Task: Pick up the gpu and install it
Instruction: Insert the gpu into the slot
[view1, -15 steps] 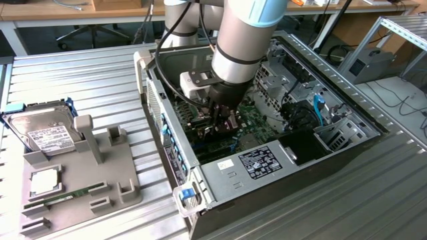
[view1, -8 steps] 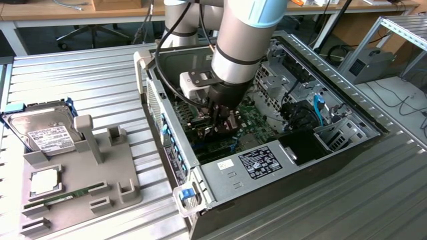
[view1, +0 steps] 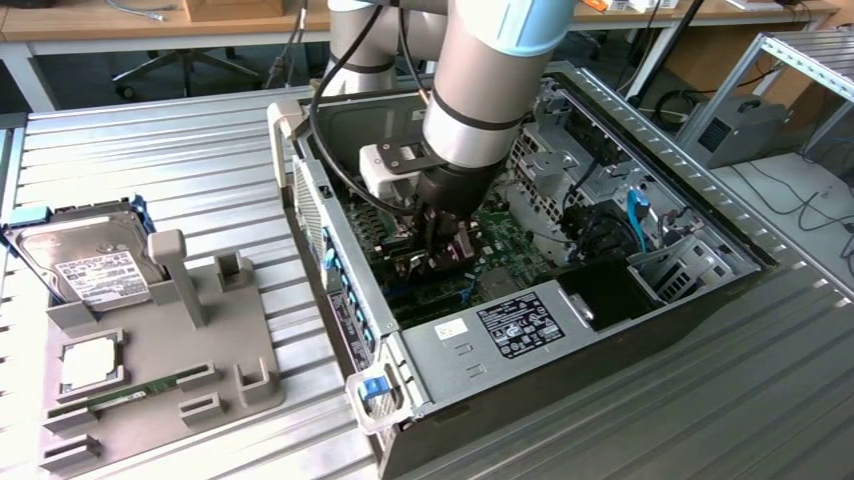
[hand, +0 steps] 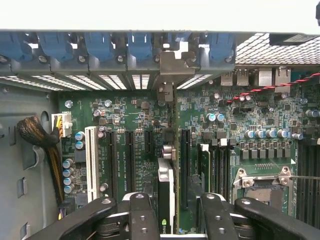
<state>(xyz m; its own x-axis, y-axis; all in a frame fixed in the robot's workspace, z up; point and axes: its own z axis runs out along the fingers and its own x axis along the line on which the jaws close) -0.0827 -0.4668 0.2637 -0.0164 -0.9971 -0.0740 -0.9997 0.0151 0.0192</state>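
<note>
Wrist view: gpu (hand: 166, 200) partly behind gripper (hand: 176, 216).

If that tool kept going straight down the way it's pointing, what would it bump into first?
Most likely the gpu, standing on edge between the fingers of the tool in the wrist view. Beneath it lies the green motherboard with its slots. How much gap remains is hard to judge.
</note>
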